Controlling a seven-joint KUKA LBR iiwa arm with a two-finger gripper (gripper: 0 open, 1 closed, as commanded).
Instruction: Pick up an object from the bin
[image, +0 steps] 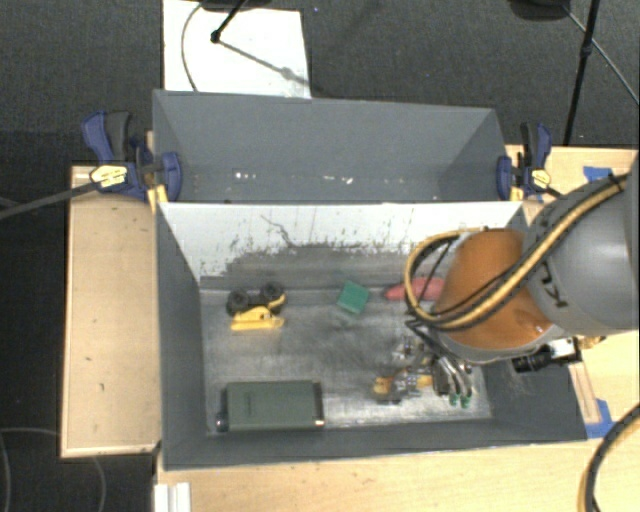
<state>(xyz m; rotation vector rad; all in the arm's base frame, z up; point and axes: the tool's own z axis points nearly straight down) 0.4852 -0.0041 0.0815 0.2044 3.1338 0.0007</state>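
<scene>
My gripper is low over the bin floor at the front right, under the arm's orange cover. A small yellow-brown thing lies on the floor right at the gripper's left tip; whether they touch I cannot tell. A green block lies near the back wall, up and to the left of the gripper. Beside it to the right is a pink-red thing, partly hidden by the orange cover.
A yellow and black toy vehicle lies at the back left. A dark green flat box lies along the front wall at the left. The arm and its cables cover the bin's right side.
</scene>
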